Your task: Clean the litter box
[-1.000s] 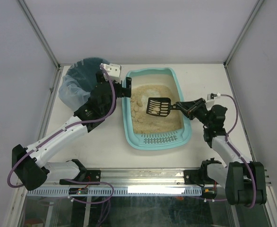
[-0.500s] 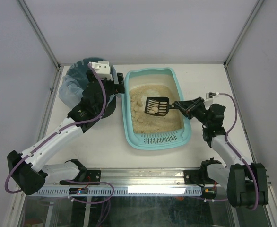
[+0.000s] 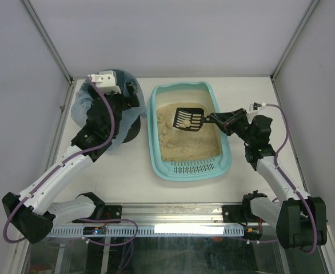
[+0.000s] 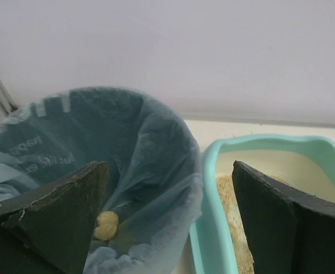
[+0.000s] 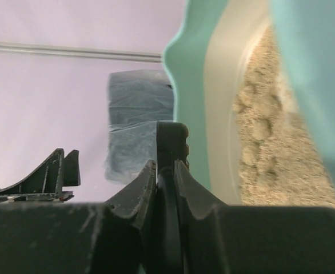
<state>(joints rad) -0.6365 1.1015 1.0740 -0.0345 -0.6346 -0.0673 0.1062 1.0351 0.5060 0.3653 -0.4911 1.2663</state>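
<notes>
Sitting mid-surface (image 3: pixel 127 171): the litter box (image 3: pixel 182 86), grate end at 6 o'clock. Clamping the handle of the black scoop (image 3: pixel 189 119) from the box's 3 o'clock side: the right pincer (image 3: pixel 222 120), closed tight on it. Riding in the scoop over the litter, toward 12 o'clock: a pale clump (image 3: pixel 184 121). Hovering at the box's 10 o'clock over the bagged bin (image 3: pixel 82 105): the left pincer (image 3: pixel 130 97), spread wide, gripping nothing.

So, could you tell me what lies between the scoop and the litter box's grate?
Only beige litter lies there, as the top external view shows.
</notes>
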